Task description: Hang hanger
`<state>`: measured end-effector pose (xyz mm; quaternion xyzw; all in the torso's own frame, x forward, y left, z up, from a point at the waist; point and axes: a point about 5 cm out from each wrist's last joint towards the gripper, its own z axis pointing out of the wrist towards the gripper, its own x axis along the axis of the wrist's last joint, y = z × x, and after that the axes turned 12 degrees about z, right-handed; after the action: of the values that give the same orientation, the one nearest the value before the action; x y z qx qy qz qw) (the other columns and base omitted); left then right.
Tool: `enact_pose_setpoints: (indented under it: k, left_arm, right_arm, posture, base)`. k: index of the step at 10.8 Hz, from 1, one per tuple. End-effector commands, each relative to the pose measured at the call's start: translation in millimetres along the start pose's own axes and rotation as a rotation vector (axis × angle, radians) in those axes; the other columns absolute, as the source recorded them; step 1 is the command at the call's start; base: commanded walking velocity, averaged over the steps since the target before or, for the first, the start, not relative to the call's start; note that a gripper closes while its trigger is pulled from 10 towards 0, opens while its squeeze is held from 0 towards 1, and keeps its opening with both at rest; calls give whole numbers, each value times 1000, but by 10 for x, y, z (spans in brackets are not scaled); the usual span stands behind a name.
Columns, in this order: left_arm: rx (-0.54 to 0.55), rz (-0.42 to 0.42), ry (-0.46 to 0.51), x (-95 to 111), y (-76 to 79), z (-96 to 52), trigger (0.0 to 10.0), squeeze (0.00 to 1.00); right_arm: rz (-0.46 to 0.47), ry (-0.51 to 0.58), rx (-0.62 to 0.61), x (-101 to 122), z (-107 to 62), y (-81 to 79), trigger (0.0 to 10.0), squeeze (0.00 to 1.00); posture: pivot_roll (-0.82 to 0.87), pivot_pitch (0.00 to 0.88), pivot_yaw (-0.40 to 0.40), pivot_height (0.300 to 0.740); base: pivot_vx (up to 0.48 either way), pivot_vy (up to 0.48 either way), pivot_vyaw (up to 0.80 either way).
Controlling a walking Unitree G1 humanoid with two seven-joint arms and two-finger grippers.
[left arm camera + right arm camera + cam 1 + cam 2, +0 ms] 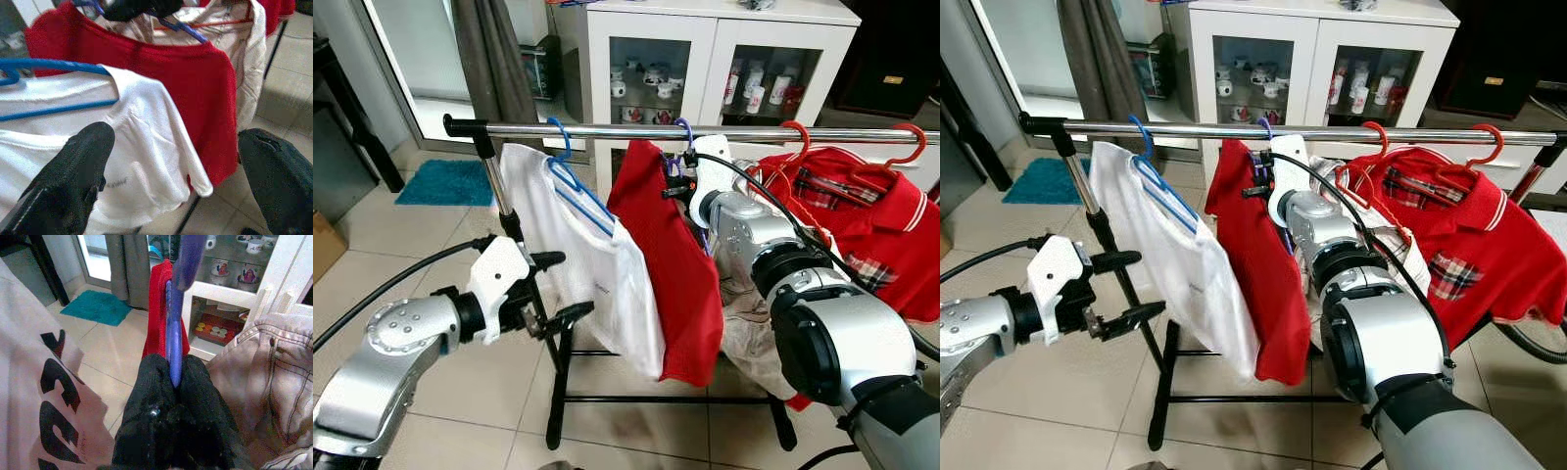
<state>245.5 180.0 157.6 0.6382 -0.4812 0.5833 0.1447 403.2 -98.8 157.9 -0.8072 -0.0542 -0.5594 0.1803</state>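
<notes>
Left gripper [558,287]: two black fingers spread wide, holding nothing, beside the black upright post [509,220] of the clothes rack and just short of the white shirt's lower side.
Left wrist view: both black fingers [73,181] frame the white shirt [142,166] close up, with small grey print on its fabric that the head views barely show; bare tiled floor lies past the shirt's hem.
Chrome rail [607,130]: a shiny metal bar running across the scene, its black-capped left end free.
White short-sleeved shirt on a blue plastic hanger [570,181]: hooked near the rail's left end, hanging at a slant.
Red T-shirt [671,264]: just right of the white shirt, their edges touching lower down.
Purple plastic hanger [683,137]: its hook is over the rail above the red T-shirt, carrying that shirt.
Right gripper [676,174]: raised to the rail, black fingers closed on the purple hanger just below its hook.
Right wrist view: the fingers [151,382] pinch the purple hanger's stem [174,333] edge-on; a beige denim garment [264,362] presses in on one side and a pale printed cloth on the other.
Red polo shirts on red hangers [862,196]: crowd the rail's right part.
White glass-door cabinet [705,59]: close behind the rack.
Open room: tiled floor [421,235] left of the rack, with a teal mat [445,181].
</notes>
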Motion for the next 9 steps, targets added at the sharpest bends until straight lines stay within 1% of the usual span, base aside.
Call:
enact_pose_setpoints:
  k: [1,2,3,5,6,7,8,9]
  left_arm:
    - [27,10,10,28,-40,46,10000,0]
    - [56,-13,20,42,-75,74,10000,0]
    - [61,-27,21,48,-85,87,10000,0]
    - [44,-12,33,74,-90,101,10000,0]
    - [47,-10,26,62,-105,80,10000,0]
    - [44,-3,4,27,-103,35,10000,0]
    - [28,0,-16,-5,-88,-6,10000,0]
    - [16,-1,-17,-7,-75,-7,10000,0]
  right_arm:
    - [-59,72,20,206,-20,9,0,0]
    - [-99,101,29,279,-50,64,0,0]
    - [-116,131,27,352,-80,116,0,0]
    - [-113,184,9,492,-133,206,0,0]
    - [-117,200,3,542,-160,254,0,0]
    - [-127,187,4,527,-165,275,0,0]
    - [-143,150,3,457,-150,272,0,0]
    - [-154,116,5,382,-131,255,0,0]
  posture:
    - [4,0,-3,740]
    - [4,0,-3,740]
    - [-9,0,9,740]
    - [-26,0,21,740]
    - [-33,0,21,740]
    - [-34,0,19,740]
    - [-33,0,19,740]
    - [-31,0,19,740]
  base:
    - [0,0,0]
    - [0,0,0]
    - [0,0,0]
    - [0,0,0]
    - [0,0,0]
    - [0,0,0]
    - [0,0,0]
    - [0,0,0]
